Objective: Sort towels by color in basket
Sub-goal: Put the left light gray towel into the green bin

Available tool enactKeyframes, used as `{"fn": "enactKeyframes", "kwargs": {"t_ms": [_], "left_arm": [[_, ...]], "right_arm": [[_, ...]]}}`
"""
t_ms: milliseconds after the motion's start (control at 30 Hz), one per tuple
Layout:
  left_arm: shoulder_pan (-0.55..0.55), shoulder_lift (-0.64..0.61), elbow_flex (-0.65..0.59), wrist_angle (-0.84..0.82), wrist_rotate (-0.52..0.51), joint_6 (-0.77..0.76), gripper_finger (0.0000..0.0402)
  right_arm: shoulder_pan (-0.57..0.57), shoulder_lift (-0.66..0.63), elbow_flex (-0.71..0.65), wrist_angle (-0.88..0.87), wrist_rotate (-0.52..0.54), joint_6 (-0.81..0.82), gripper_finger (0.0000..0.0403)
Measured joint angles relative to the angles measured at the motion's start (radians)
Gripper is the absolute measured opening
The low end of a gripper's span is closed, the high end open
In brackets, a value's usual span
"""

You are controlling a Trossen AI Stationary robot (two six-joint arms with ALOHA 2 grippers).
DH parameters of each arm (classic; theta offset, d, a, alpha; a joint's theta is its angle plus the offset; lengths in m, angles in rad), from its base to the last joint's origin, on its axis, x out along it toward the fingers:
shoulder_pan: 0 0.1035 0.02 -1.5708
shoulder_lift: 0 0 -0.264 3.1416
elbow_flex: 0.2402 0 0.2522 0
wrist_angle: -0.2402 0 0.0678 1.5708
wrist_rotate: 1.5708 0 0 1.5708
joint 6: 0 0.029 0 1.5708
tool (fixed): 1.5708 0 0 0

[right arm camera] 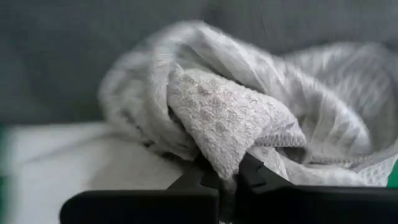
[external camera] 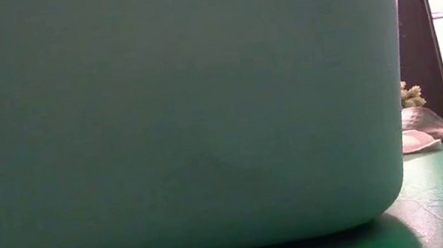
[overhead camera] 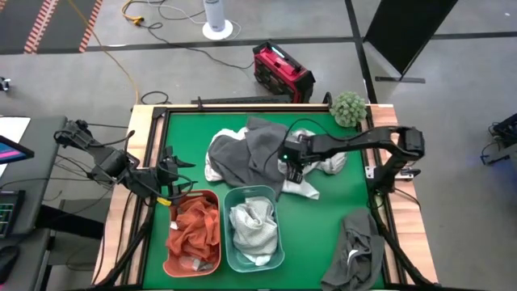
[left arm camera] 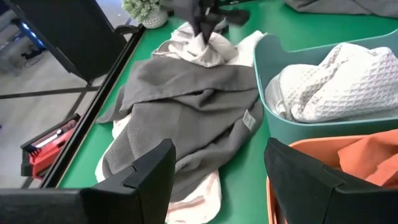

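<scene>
A heap of towels lies mid-table: a dark grey towel spread over white ones, with a light grey-white towel at the heap's right end. My right gripper stands over that end, shut on the light towel. By the table's left edge my left gripper is held open above the table with nothing between its fingers. Rust-orange towels fill the orange basket, and light towels fill the teal basket. My right gripper pinches a raised fold of the light towel between its two fingers. The fingers come from above, slanting down. The rest of the towel lies bunched on the table and on the heap around the fingers.
A green potted plant sits at the far right corner. Another dark grey towel lies at the near right, by the table's edge. The teal basket's wall fills the low view. Bare green table shows between the baskets and that towel.
</scene>
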Motion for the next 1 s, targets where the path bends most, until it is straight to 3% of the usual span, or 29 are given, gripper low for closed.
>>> {"fn": "enactKeyframes", "kwargs": {"t_ms": [267,500,800,1000], "left_arm": [[0.0,0.0,0.0,0.0,0.0,0.0,0.0235],[0.0,0.0,0.0,0.002,0.0,0.0,0.0235],[0.0,0.0,0.0,0.002,-0.001,0.001,0.0235],[0.0,0.0,0.0,0.005,-0.001,0.003,0.0235]], "right_arm": [[0.15,-0.247,0.025,0.101,0.004,0.072,0.0025],[0.331,-0.41,0.027,0.511,0.009,-0.033,0.0025],[0.516,-0.402,0.027,0.745,-0.045,-0.107,0.0025],[0.539,-0.299,0.027,0.804,-0.045,-0.068,0.0031]]}}
